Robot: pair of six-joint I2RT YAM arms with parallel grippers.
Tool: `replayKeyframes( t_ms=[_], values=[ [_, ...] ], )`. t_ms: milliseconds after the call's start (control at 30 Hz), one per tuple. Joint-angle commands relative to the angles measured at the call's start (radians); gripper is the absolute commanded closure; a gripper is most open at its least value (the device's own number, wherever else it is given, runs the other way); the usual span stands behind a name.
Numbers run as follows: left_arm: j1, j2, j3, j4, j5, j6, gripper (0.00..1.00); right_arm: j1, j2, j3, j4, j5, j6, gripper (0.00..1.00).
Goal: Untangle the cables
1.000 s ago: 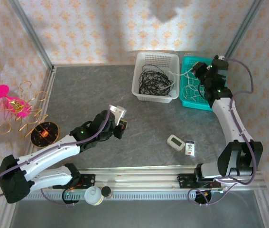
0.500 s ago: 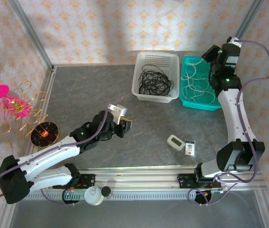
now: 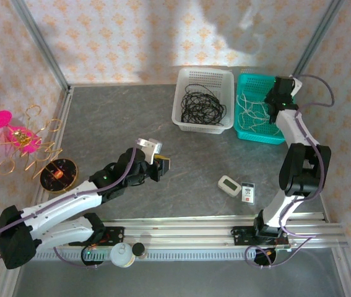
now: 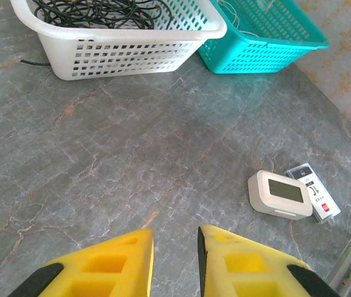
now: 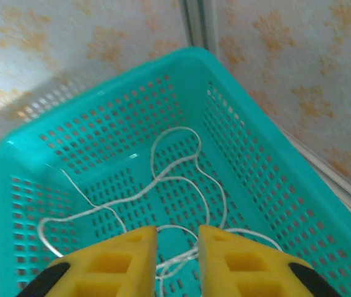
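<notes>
Gap narrow: left hand (image 4: 175, 240), right hand (image 5: 177, 235)

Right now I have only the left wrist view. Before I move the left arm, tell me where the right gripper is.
Observer: The right gripper hangs over the teal basket, well away from your left gripper.
Operator: Report its jaws.
Observer: In its own wrist view the jaws stand slightly apart, with a narrow gap between them.
Operator: Say what lies under it.
Observer: A white cable lies in loose loops on the floor of the basket, directly below that gap.
</notes>
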Motion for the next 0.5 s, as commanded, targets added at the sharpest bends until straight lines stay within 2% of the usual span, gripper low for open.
replayKeyframes(
  t_ms=[0,133,233,300,400,467],
  values=[
    [-0.011,-0.01,-0.013,0.033,-0.01,-0.018,0.74,0.004,-0.056,-0.043,0.04,0.089,-0.019,0.68],
    [-0.01,0.005,-0.016,0.041,-0.004,-0.02,0.72,0.004,-0.09,-0.097,0.025,0.132,-0.003,0.61],
    [-0.011,-0.002,-0.024,0.049,-0.028,-0.025,0.71,0.003,-0.172,-0.209,0.072,0.075,0.022,0.6],
    [-0.006,-0.007,-0.032,0.061,-0.052,-0.025,0.7,0.03,-0.272,-0.365,0.176,0.044,0.011,0.64],
    [0.022,-0.002,-0.038,0.074,-0.078,-0.021,0.68,0.138,-0.429,-0.63,0.402,0.082,-0.069,0.67],
    [0.048,0.001,-0.038,0.075,-0.099,-0.008,0.65,0.165,-0.519,-0.85,0.677,-0.027,-0.135,0.61]
  ],
)
